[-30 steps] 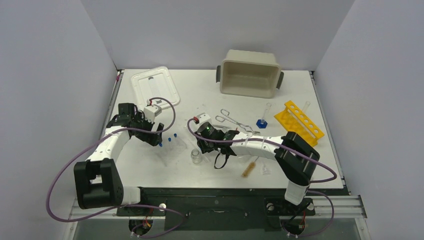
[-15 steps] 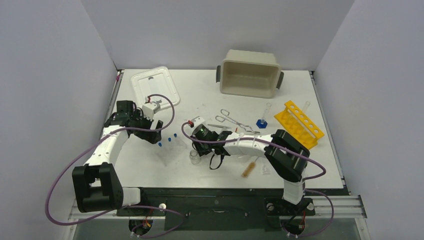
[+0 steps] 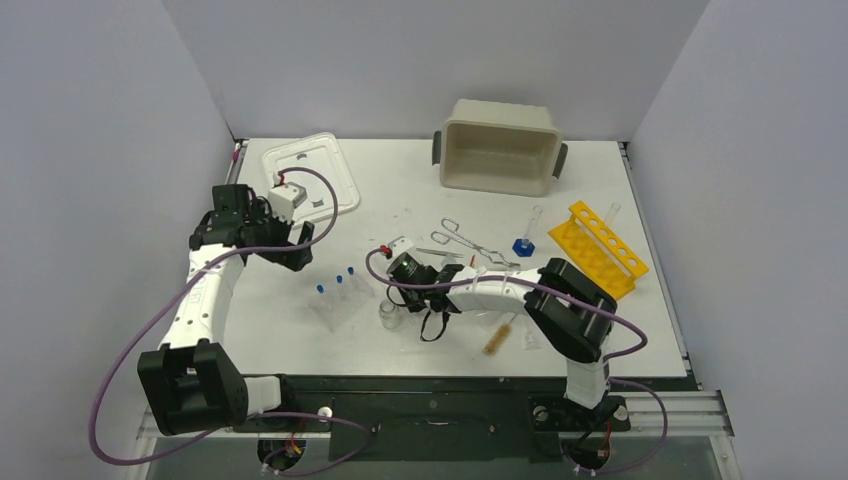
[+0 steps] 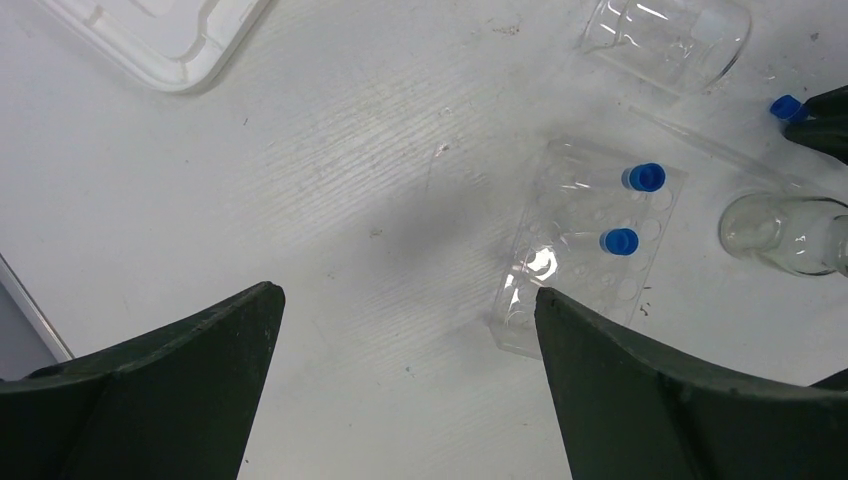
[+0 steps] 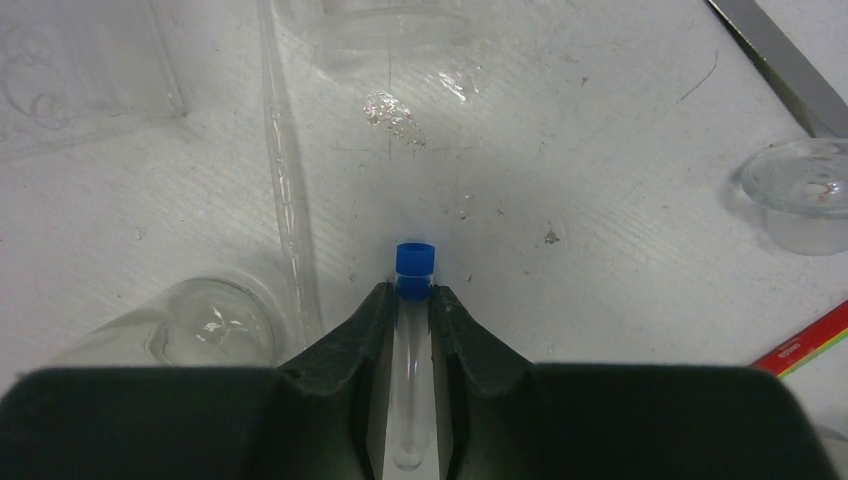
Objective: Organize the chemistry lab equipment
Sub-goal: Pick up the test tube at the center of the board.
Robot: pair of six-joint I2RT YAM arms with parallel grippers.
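From above, the left gripper [image 3: 298, 250] hangs over the left side of the white table [image 3: 420, 190], near the white lid [image 3: 310, 172]; the right gripper [image 3: 395, 292] is low over the middle, just beside a small flask [image 3: 390, 315]; a clear rack [image 3: 335, 305] with capped tubes [image 3: 338, 280] sits between the two grippers; the big tub [image 3: 500, 150] is at the back; the yellow rack [image 3: 595, 245] is on the right; the metal tongs [image 3: 465, 240] lie behind the right arm; the brown brush [image 3: 498, 337] lies near the front edge.

From the left wrist, the left gripper [image 4: 405, 295] is wide open with nothing in it; the clear rack [image 4: 590, 290] is to its right with two of its three capped tubes [image 4: 645, 177] showing; a beaker [image 4: 665, 35] lies on its side at the top; the flask [image 4: 790, 230] is at the right edge.

From the right wrist, the right gripper [image 5: 408, 295] is squeezed onto a thin tube [image 5: 408, 370]; the tube's blue cap pokes out past the tips, close over the table; a glass rod [image 5: 290, 200] lies to the left; the flask [image 5: 200, 325] is beside the left finger; a little glass dish [image 5: 805, 190] is on the right; the red and green spatula [image 5: 810, 340] peeks in at the right edge.
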